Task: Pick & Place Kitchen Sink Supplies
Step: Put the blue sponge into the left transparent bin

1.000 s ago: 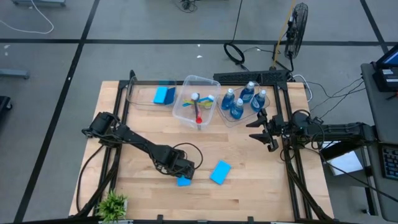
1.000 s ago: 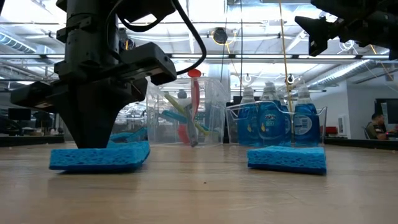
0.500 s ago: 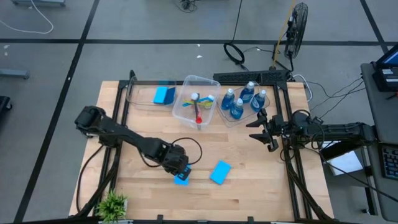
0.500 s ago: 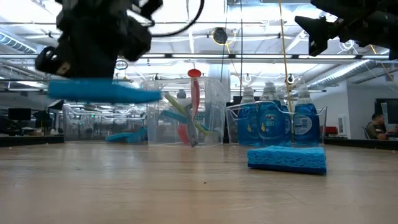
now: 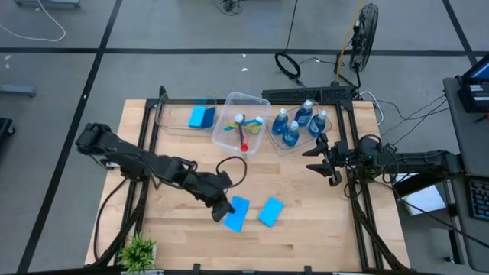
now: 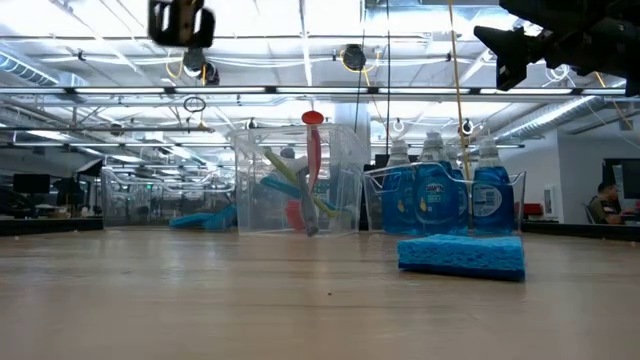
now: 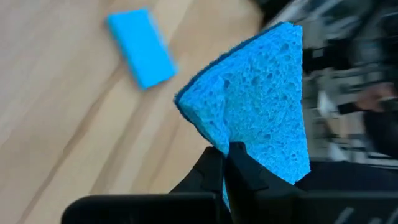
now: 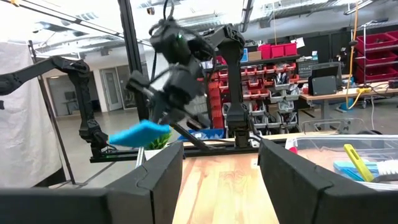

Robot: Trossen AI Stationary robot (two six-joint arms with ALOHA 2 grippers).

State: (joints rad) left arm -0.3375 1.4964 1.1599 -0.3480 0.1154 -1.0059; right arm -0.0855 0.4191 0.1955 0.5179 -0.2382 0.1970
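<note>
My left gripper (image 5: 223, 208) hangs above the table's near middle, shut on a bright-blue sponge (image 5: 236, 215) that also shows in the left wrist view (image 7: 255, 112) and the right wrist view (image 8: 140, 132). A second sponge (image 5: 270, 211) lies flat on the wood just to its right (image 6: 462, 255). At the far side stand three clear tubs: one with a sponge (image 5: 201, 116), one with brushes (image 5: 242, 131), one with bottles of blue liquid (image 5: 298, 124). My right gripper (image 5: 317, 150) waits open at the right edge, with nothing between its fingers. My left gripper pinches the sponge's near end (image 7: 231, 138) between its two fingers (image 7: 239, 163), across the sponge's thickness. The fingers slant down from the table's left. The sponge juts out past the fingertips, tilted, and is lifted clear of the table.
A small green plant (image 5: 139, 250) stands at the near left corner. A black frame (image 5: 353, 153) runs along the right side by my right arm. Bare wood lies between the tubs and the two near sponges.
My left gripper has risen from the table with the sponge, staying shut, and has rolled about its own axis. The sponge, flat on the wood a second ago, is lifted clear, has swung toward the other sponge, and has left the low view upward.
</note>
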